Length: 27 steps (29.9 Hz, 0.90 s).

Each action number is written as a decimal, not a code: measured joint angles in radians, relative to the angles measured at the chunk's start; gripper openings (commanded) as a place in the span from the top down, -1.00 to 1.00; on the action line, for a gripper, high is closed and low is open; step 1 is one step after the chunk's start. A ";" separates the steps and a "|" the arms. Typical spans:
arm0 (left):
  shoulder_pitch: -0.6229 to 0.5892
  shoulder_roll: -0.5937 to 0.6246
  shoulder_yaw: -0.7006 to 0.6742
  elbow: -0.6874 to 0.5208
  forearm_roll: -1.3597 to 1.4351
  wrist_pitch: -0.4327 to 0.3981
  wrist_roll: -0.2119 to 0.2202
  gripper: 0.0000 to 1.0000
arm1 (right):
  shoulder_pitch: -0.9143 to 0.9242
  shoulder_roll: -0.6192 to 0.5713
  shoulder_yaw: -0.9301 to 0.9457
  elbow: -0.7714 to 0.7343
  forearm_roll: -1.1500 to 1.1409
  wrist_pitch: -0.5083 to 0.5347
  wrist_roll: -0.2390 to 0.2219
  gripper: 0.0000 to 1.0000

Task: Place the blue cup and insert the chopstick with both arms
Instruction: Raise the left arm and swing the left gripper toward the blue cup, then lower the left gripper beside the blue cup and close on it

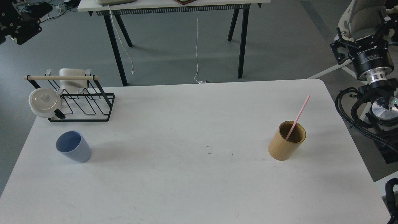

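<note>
The blue cup point(73, 151) stands upright near the left edge of the white table point(192, 180). The pink chopstick point(298, 117) leans inside the tan cylindrical holder point(286, 144) on the right side of the table. My left gripper point(15, 26) shows only as a dark part in the top left corner, far from the cup; its fingers cannot be told apart. My right gripper point(362, 26) is raised beyond the table's right edge, well up and right of the holder, with its fingers spread and nothing between them.
A black wire rack point(84, 104) with a pale wooden rod point(60, 77) stands at the back left, holding a white dish point(44, 99) and a white cup point(71, 80). A black-legged table point(174, 6) stands behind. Right arm cables point(351, 115) hang by the right edge.
</note>
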 measured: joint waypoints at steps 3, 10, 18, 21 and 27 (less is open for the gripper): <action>0.031 0.082 0.039 -0.050 0.004 0.000 -0.003 -0.87 | 0.000 0.000 0.001 0.000 0.000 0.000 0.000 -0.98; 0.047 0.291 0.177 -0.234 0.182 0.000 -0.003 -0.90 | 0.000 0.000 0.003 0.000 0.000 0.000 0.002 -0.98; 0.048 0.287 0.245 -0.273 0.555 0.013 -0.044 -0.81 | 0.000 0.004 0.005 0.000 0.000 0.000 0.003 -0.98; 0.052 0.232 0.263 -0.261 0.763 0.079 -0.047 -0.80 | 0.000 0.004 0.007 0.001 0.000 0.000 0.003 -0.98; 0.058 0.137 0.355 -0.166 1.046 0.282 -0.047 -0.80 | 0.002 0.003 0.011 0.002 0.000 0.000 0.003 -0.98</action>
